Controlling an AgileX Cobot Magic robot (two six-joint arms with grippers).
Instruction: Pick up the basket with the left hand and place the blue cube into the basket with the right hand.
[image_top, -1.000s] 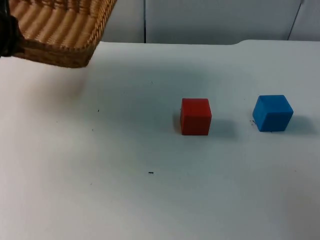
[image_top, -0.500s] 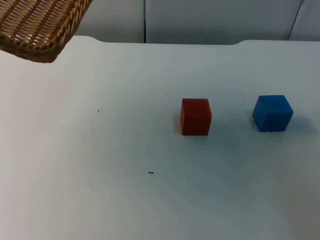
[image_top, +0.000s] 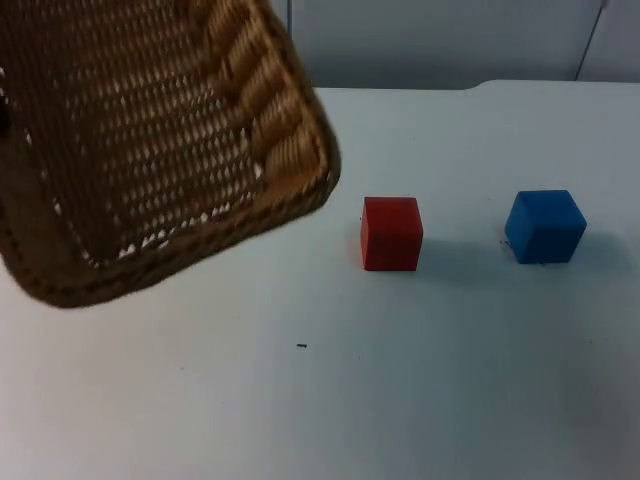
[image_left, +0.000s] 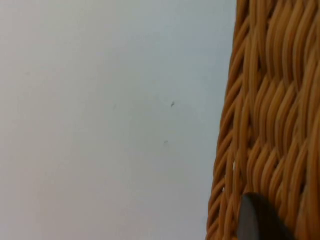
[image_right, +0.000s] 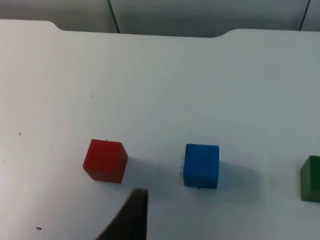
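L end effector (image_left: 260, 220) clamped on basket (image_top: 150, 150), tilted above table (image_top: 400, 400); R empty, open or closed can't tell; blue cube (image_top: 545, 227) on table.

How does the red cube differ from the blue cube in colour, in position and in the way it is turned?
The red cube is red; the blue cube is blue. In the top view the red cube lies nearer the raised basket, the blue cube farther to the right. There the red cube shows a flat front face, and so does the blue cube, with its left side also in view. Both rest on the table, apart, and look alike in size.
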